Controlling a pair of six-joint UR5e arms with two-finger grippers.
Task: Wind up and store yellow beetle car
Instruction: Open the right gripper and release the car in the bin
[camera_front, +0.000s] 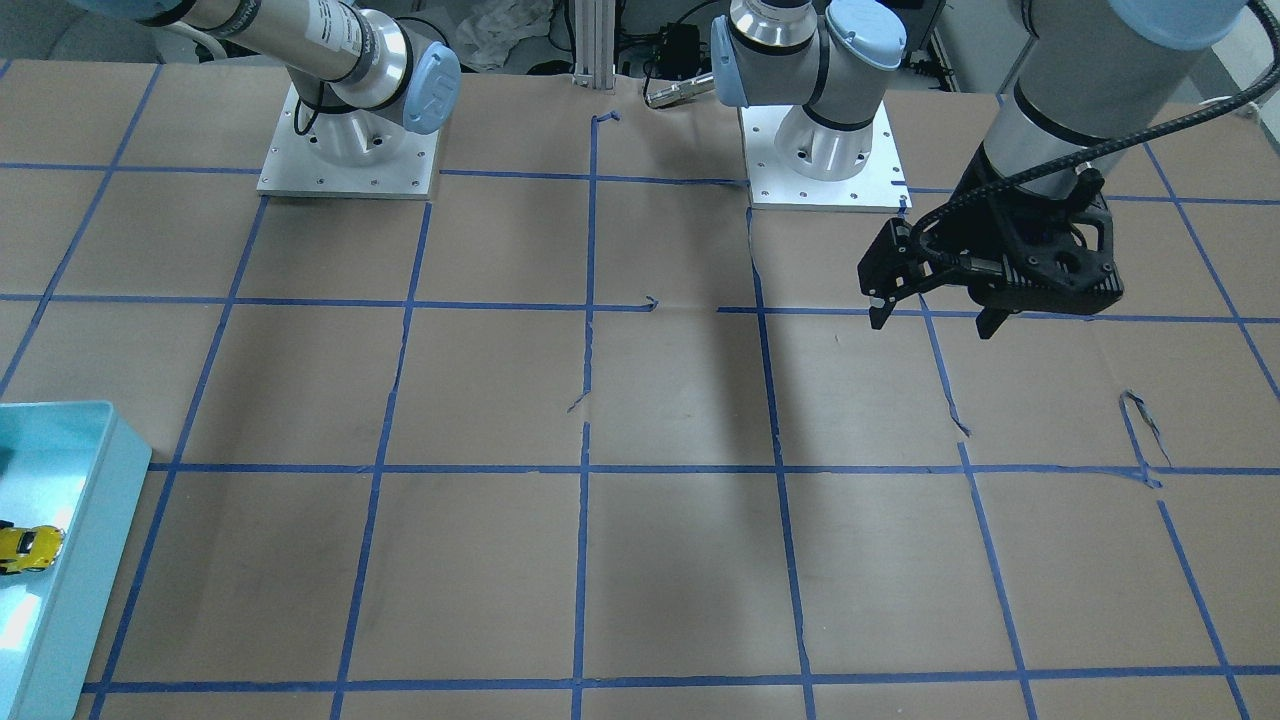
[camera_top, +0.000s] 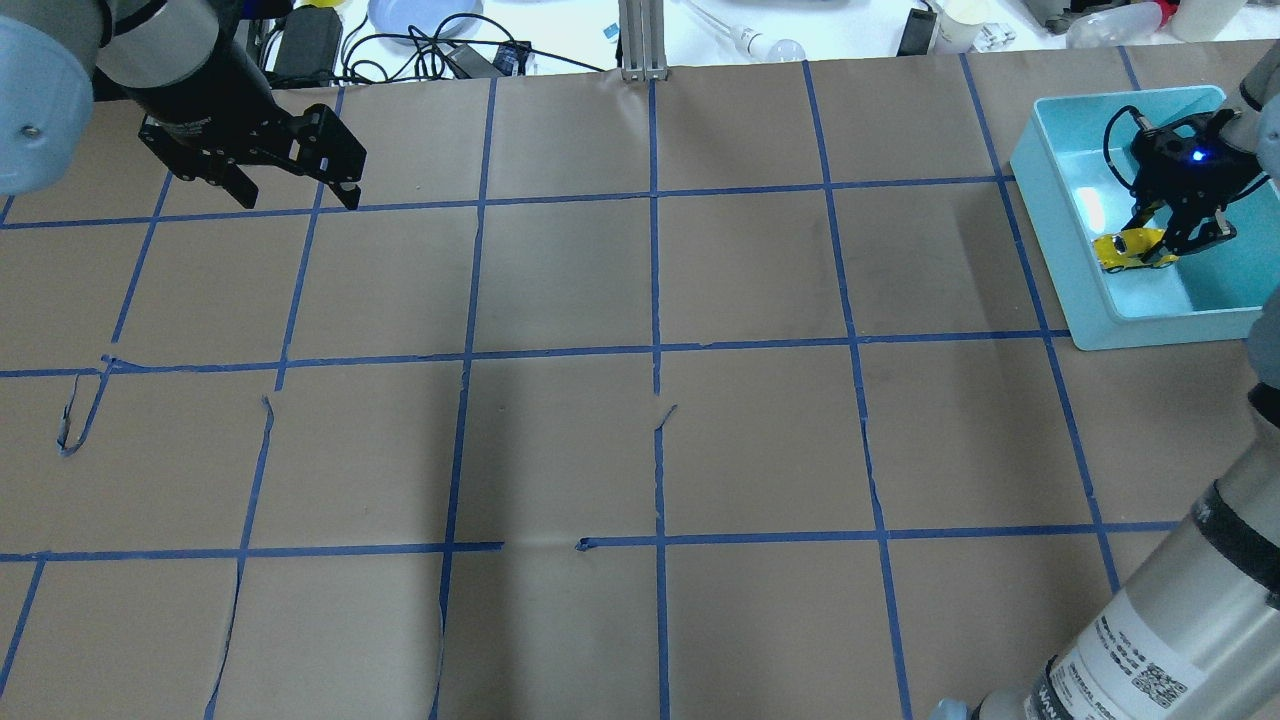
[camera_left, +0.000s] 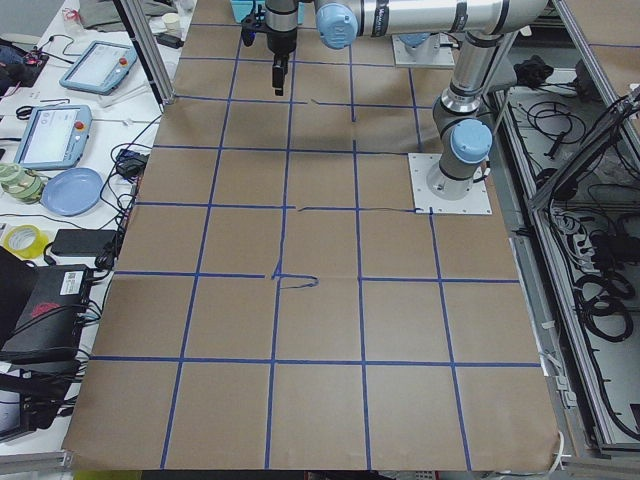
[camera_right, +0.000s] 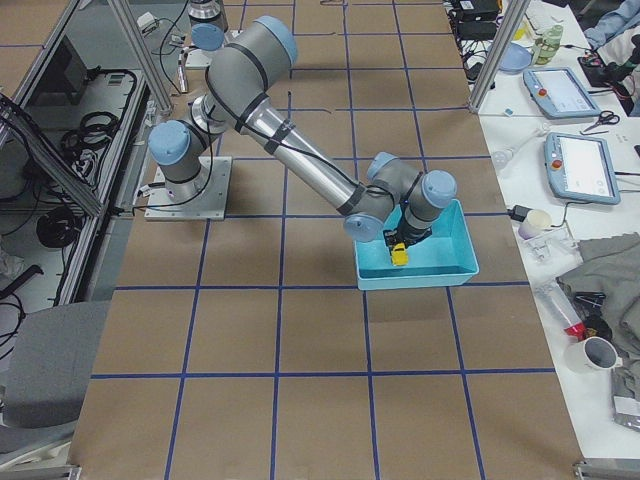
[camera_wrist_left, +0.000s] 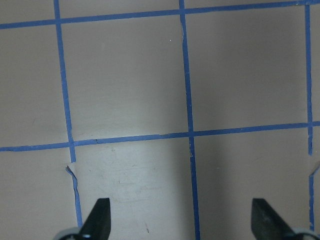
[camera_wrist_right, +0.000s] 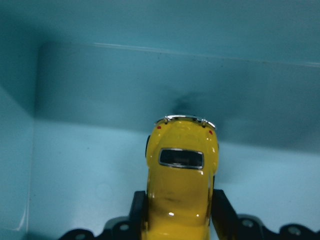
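Note:
The yellow beetle car (camera_wrist_right: 181, 185) sits between my right gripper's fingers (camera_wrist_right: 222, 212), which are opening to let it go. It is inside the light blue bin (camera_top: 1050, 190), low over the bin floor near the wall. The car also shows in the overhead view (camera_top: 1130, 248), the front-facing view (camera_front: 28, 548) and the exterior right view (camera_right: 398, 254). My right gripper (camera_top: 1165, 235) reaches down into the bin. My left gripper (camera_top: 298, 198) is open and empty, hovering above the paper at the far left; its fingers (camera_wrist_left: 97, 220) are wide apart.
The table is covered in brown paper with a blue tape grid, torn in places (camera_top: 80, 420). The two arm bases (camera_front: 825, 150) stand on the robot's side. Cables, tablets and a plate (camera_left: 72, 190) lie beyond the table's far edge.

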